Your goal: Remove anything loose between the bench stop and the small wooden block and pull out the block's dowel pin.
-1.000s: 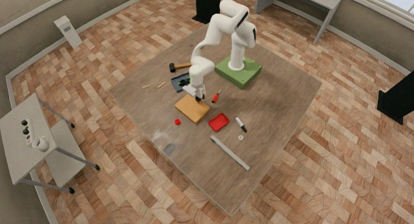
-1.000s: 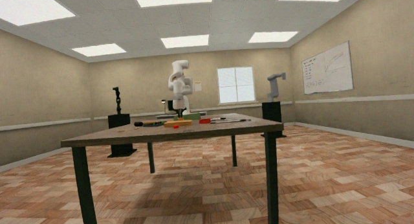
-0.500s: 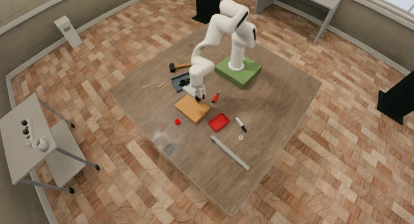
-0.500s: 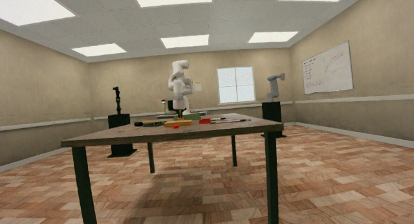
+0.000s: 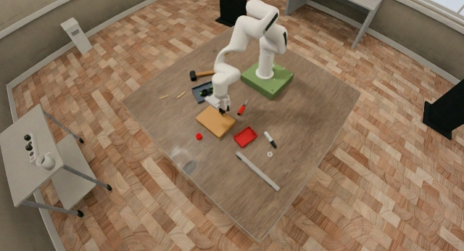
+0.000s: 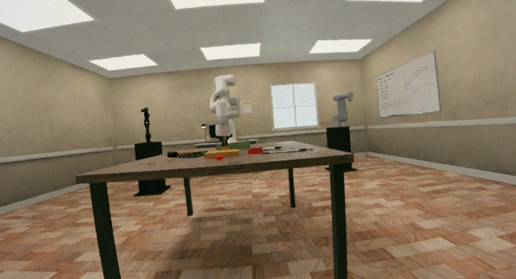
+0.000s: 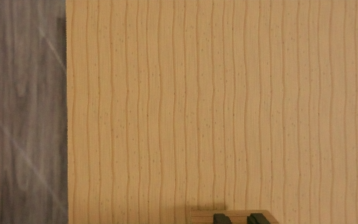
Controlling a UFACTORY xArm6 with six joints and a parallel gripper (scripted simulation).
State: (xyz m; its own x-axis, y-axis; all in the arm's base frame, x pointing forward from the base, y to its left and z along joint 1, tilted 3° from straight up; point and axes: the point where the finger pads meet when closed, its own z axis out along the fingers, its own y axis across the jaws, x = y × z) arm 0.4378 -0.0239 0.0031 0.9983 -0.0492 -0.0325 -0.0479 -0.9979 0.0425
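Note:
The tan bench board [image 5: 215,121] lies on the table; it fills most of the wrist view [image 7: 220,110]. My gripper [image 5: 222,111] points straight down over the board's far corner. In the wrist view its two dark fingertips stand close together at the bottom edge, over the small wooden block [image 7: 230,215], of which only a strip shows. The gripper is shut on a thin thing that I take to be the dowel pin; the fingers hide it. The bench stop and the block's hole are hidden.
A dark tray with a green and black item [image 5: 203,91] and a hammer [image 5: 201,75] lie behind the board. A red screwdriver [image 5: 242,108], a red tray [image 5: 245,136], a marker [image 5: 270,139], a washer [image 5: 270,154], a grey bar [image 5: 257,170] and a red cap [image 5: 199,136] lie around it.

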